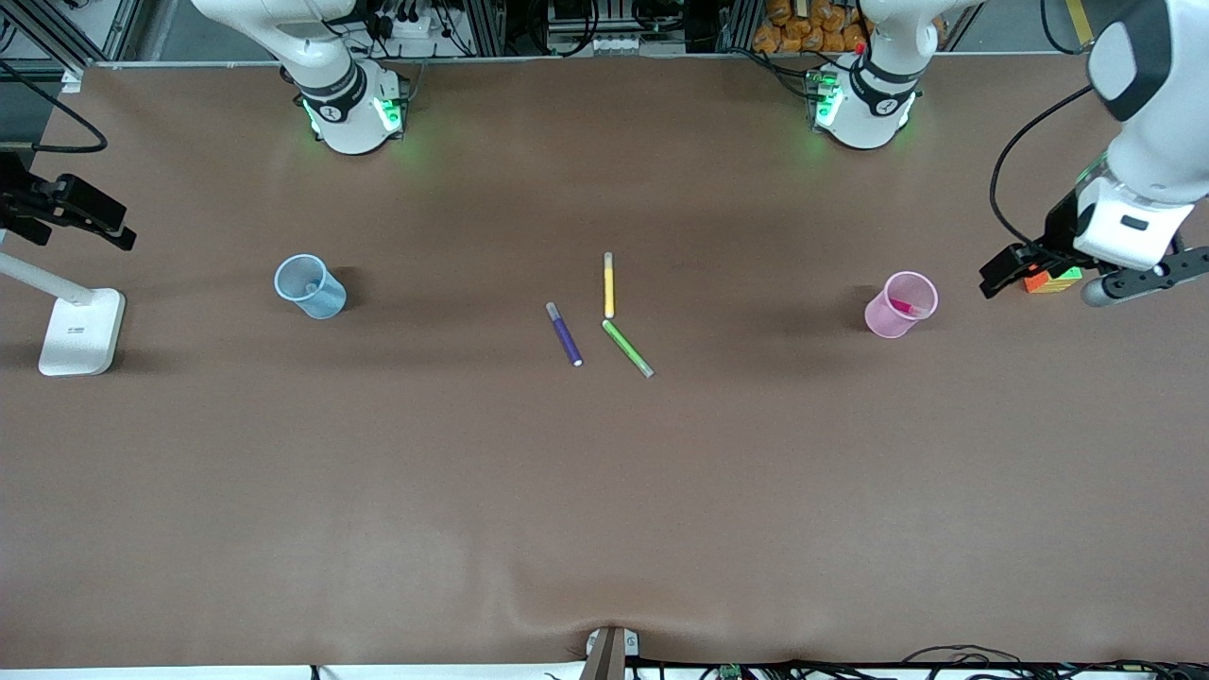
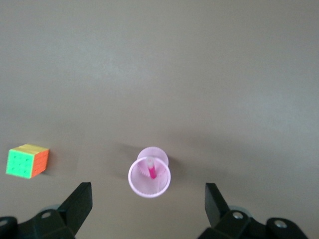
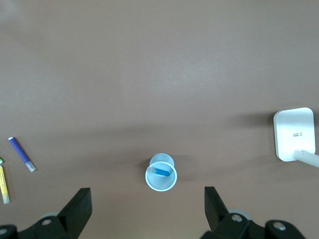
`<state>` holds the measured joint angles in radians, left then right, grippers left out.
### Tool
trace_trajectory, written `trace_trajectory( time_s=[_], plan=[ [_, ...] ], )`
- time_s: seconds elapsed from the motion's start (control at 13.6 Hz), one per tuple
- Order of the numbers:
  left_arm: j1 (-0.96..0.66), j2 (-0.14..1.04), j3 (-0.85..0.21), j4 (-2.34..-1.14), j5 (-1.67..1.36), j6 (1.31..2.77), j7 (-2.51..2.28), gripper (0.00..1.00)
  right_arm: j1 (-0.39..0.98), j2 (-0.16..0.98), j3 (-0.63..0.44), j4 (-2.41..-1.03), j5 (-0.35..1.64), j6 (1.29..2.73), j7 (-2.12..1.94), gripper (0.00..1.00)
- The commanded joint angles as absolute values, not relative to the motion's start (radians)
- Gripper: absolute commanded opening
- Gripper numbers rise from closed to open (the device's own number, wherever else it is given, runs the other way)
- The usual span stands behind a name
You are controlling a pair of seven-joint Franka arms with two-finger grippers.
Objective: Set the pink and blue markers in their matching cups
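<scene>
The pale pink cup (image 1: 900, 304) stands upright toward the left arm's end of the table with the pink marker (image 1: 905, 306) inside it. In the left wrist view the pink cup (image 2: 149, 179) and pink marker (image 2: 151, 169) lie below my left gripper (image 2: 148, 209), which is open and empty. My left gripper (image 1: 1086, 276) hangs high over that end of the table. The light blue cup (image 1: 310, 286) stands upright toward the right arm's end. In the right wrist view the blue marker (image 3: 162, 171) lies in the blue cup (image 3: 161, 175). My right gripper (image 3: 147, 209) is open and empty, high up (image 1: 57, 203).
A purple marker (image 1: 565, 334), a yellow marker (image 1: 609, 284) and a green marker (image 1: 627, 348) lie on the table's middle. A colour cube (image 1: 1051, 280) sits beside the pink cup at the left arm's end. A white stand base (image 1: 80, 331) sits at the right arm's end.
</scene>
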<state>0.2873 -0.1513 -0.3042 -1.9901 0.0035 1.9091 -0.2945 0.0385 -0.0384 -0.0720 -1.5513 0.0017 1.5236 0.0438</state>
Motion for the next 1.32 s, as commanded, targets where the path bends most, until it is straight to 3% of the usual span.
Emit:
trace_trajectory(
  time_s=[0.0,0.51,1.03,1.1,1.25],
  plan=[
    [0.295,-0.123,-0.308,-1.829,0.005,1.734,-0.247,1.0,0.034,-0.028,-0.069,-1.532,-0.012,1.522,0.017,1.0],
    [0.295,-0.123,-0.304,-1.591,0.005,1.526,-0.201,1.0,0.017,-0.028,-0.071,-1.532,-0.011,1.506,-0.037,1.0],
    [0.282,-0.117,-0.304,-1.592,-0.011,1.519,-0.158,1.0,0.017,-0.028,-0.071,-1.532,-0.012,1.493,-0.034,1.0],
    [0.247,-0.117,-0.289,-1.597,-0.011,1.52,-0.158,1.0,0.017,-0.026,-0.071,-1.532,-0.012,1.493,-0.034,1.0],
    [0.058,-0.121,-0.108,-1.618,-0.005,1.49,-0.16,1.0,0.015,-0.026,-0.071,-1.532,-0.012,1.493,-0.035,1.0]
  ],
)
